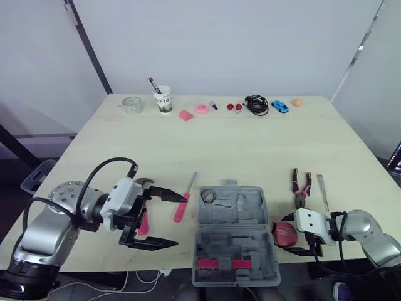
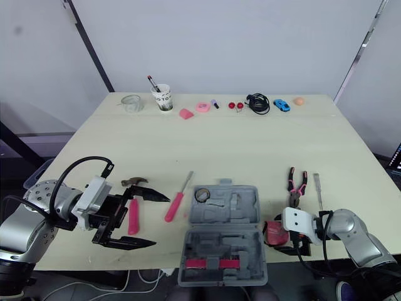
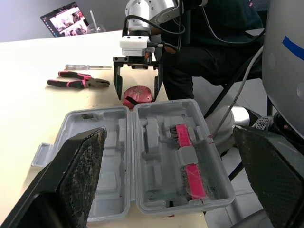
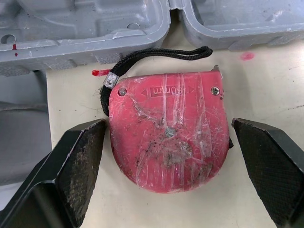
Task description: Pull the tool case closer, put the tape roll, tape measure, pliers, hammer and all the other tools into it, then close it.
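Note:
The grey tool case (image 1: 250, 251) lies open near the table's front edge, with a tape roll (image 1: 208, 195) in its far half. Right of it lies the red tape measure (image 4: 168, 135). My right gripper (image 1: 287, 234) is open, one finger on each side of the tape measure and not touching it. The pliers (image 1: 301, 187) and a thin screwdriver (image 1: 322, 191) lie just beyond. My left gripper (image 1: 182, 221) is open and empty left of the case, above the pink-handled hammer (image 1: 143, 216). A pink-handled screwdriver (image 1: 183, 200) lies between the hammer and the case.
Along the table's far edge stand a glass jar (image 1: 132, 104), a paper cup (image 1: 163, 99), pink bits (image 1: 200, 108), a black cable (image 1: 257, 103) and a blue toy car (image 1: 279, 106). A laptop (image 3: 66, 19) sits off to the right.

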Robot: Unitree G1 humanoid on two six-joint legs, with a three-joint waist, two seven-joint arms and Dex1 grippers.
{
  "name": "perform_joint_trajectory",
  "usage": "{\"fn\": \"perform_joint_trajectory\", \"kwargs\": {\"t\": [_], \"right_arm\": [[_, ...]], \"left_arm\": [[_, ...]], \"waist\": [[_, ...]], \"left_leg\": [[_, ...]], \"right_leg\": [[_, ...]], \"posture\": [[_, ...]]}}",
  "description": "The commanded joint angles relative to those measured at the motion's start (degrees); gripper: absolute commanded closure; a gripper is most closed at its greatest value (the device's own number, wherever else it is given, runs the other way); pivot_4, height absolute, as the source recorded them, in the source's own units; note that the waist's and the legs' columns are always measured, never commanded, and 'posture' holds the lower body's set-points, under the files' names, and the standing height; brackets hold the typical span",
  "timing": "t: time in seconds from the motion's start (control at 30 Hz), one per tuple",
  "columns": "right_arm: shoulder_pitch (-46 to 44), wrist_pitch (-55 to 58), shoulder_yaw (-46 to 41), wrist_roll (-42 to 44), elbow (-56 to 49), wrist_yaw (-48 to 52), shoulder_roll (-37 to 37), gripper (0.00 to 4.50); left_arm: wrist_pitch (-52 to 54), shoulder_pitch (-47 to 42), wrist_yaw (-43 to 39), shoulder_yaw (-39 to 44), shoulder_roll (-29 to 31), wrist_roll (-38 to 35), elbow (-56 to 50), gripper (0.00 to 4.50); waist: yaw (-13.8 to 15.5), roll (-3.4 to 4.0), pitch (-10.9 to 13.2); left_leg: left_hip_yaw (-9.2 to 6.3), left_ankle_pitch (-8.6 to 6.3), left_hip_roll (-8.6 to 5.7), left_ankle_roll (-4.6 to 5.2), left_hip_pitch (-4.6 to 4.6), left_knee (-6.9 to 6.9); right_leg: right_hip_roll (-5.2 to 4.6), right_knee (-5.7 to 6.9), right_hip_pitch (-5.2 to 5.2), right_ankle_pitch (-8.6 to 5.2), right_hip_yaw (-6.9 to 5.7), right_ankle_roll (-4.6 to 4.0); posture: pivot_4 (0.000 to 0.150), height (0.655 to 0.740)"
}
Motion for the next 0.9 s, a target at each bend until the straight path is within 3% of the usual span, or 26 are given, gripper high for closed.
{"fn": "perform_joint_trajectory", "kwargs": {"t": [0.03, 0.13, 0.5, 0.7, 0.9], "right_arm": [[0.66, -0.81, 0.72, -1.56, 2.07, -0.6, 0.29, 0.57], [0.93, -2.28, 0.72, -2.14, 3.2, -0.88, 0.13, 1.59], [0.97, -1.32, -0.69, -0.72, 2.23, -0.25, -0.89, 1.58], [-0.44, 6.42, -4.5, 3.72, -6.26, 2.54, -5.19, 1.58], [-7.14, 21.2, -2.75, 3.4, -13.71, 4.09, -7.3, 1.58]], "left_arm": [[-1.15, -0.07, -2.67, 0.44, 0.65, -0.31, 0.17, 0.0], [-1.69, -0.01, -2.86, 0.2, 0.57, -0.03, 0.63, 0.0], [-1.93, -0.33, -2.33, -0.13, 0.35, -0.27, 0.86, 0.0], [-1.86, 0.2, -1.46, -0.1, -0.12, -0.21, 0.44, 0.0], [-0.78, -0.22, 0.74, 0.28, -1.34, -0.77, 0.13, 0.0]], "waist": [[0.01, -0.03, -0.02], [-0.01, -0.05, -0.03], [0.08, -0.09, -0.05], [0.33, 0.23, 0.15], [-0.11, 0.26, 0.17]], "left_leg": [[0.03, 0.0, 0.0, 0.0, 0.03, 0.0], [0.13, 0.0, 0.01, 0.0, 0.11, 0.0], [0.21, 0.0, 0.02, 0.0, 0.15, 0.0], [0.29, 0.0, 0.0, 0.0, 0.1, 0.0], [0.29, -0.01, 0.04, 0.0, 0.1, -0.02]], "right_leg": [[0.0, 0.03, 0.0, 0.0, 0.03, 0.0], [0.0, 0.1, 0.0, -0.01, 0.12, 0.01], [-0.01, 0.14, 0.0, 0.0, 0.19, 0.0], [-0.05, 0.14, -0.05, 0.0, 0.25, 0.0], [-0.01, 0.15, -0.12, 0.0, 0.24, 0.0]], "posture": [[0.15, 0.74], [0.15, 0.74], [0.15, 0.74], [0.15, 0.74], [0.15, 0.74]]}}
